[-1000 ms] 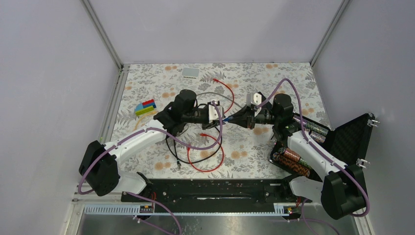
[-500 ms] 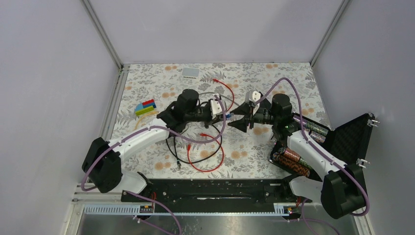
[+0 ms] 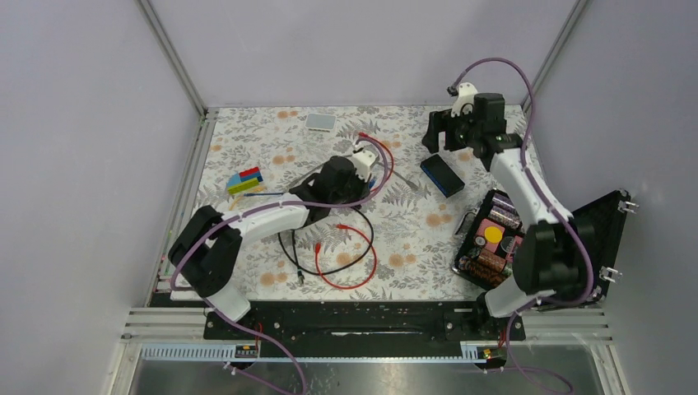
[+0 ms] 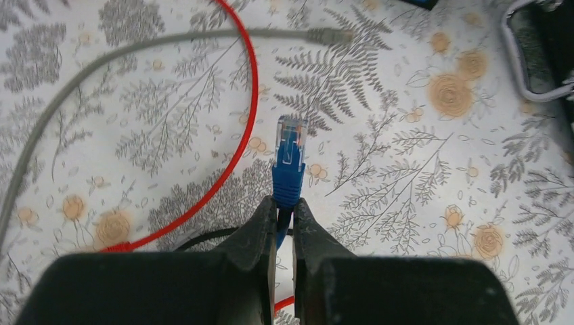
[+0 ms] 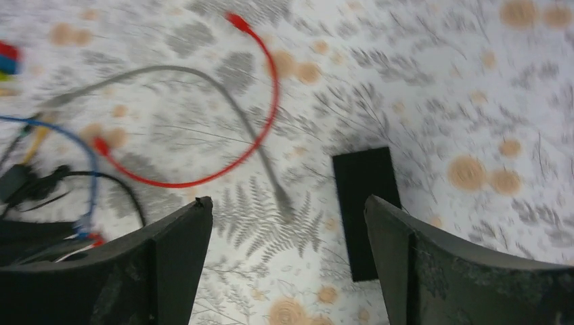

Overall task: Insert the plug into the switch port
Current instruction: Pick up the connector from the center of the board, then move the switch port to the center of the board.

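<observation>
My left gripper (image 4: 284, 203) is shut on the blue cable just behind its plug (image 4: 290, 159). The plug's clear tip points away over the table mat. In the top view the left gripper (image 3: 372, 177) is at mid-table. The flat black switch box (image 3: 442, 175), with a blue edge, lies to its right. The box's port openings do not show. My right gripper (image 3: 444, 141) hangs open above the box's far side, with nothing between its fingers. The right wrist view shows the box (image 5: 365, 203) below the right gripper (image 5: 283, 203), by the right finger.
A grey cable (image 3: 395, 173), red cables (image 3: 346, 263) and a black cable (image 3: 329, 267) sprawl over mid-table. An open black case (image 3: 494, 243) of cylinders sits at the right. Coloured blocks (image 3: 244, 180) lie left, and a small white box (image 3: 321, 122) is at the back.
The right arm has swung from mid-table to the back right, and its jaws have opened wide. The black box now lies uncovered. The left gripper has closed on the blue cable and shifted slightly back.
</observation>
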### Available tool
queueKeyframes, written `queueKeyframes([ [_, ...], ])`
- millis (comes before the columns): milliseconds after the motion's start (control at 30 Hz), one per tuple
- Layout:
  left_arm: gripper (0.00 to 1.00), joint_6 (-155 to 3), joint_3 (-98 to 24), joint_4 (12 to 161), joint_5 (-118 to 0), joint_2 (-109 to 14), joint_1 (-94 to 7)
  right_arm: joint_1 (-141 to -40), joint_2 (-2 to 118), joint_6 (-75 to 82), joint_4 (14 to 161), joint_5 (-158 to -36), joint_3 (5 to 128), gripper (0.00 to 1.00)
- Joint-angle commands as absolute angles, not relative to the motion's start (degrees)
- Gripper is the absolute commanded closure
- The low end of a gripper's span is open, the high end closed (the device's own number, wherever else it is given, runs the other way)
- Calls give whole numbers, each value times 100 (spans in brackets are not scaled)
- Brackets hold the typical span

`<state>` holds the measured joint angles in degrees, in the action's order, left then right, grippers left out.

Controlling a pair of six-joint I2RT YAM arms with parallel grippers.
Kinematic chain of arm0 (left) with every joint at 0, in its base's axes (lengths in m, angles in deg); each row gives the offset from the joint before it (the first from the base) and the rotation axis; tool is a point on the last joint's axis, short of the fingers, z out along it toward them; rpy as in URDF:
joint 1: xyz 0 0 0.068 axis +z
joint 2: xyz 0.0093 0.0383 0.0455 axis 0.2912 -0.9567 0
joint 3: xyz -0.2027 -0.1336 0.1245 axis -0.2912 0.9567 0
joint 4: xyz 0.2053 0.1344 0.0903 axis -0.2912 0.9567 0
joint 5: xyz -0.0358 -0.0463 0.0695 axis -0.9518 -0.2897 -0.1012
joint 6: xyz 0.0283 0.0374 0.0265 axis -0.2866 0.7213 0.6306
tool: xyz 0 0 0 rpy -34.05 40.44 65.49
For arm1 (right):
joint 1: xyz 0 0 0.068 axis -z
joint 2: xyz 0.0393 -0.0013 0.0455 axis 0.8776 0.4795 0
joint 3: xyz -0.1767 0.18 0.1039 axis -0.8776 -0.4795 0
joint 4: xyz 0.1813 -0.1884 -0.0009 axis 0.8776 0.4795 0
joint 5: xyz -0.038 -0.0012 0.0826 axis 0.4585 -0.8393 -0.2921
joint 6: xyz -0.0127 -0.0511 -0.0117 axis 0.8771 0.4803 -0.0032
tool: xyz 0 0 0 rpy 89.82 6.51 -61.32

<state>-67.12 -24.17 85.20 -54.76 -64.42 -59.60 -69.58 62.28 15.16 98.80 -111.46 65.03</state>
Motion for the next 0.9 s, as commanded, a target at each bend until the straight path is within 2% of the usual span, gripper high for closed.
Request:
queueKeyframes([
  [0,100,-7358,-2300,8131,-4472,-6676,-6155,-6815,7317,1516,11569,-9961,7386,9],
  [233,100,-7075,-2111,7707,-3864,-7037,-6604,-6640,9024,1825,12702,-9989,8971,9],
  [400,100,-7155,-2080,7556,-4038,-7357,-6785,-6512,9883,1964,13253,-9930,9812,12],
  [633,100,-7203,-1906,7341,-4021,-7491,-7001,-6434,10541,2231,13651,-9906,10592,10],
  [867,100,-7439,-1905,7476,-4196,-7476,-7061,-6432,10948,2496,14128,-10131,10806,11],
])
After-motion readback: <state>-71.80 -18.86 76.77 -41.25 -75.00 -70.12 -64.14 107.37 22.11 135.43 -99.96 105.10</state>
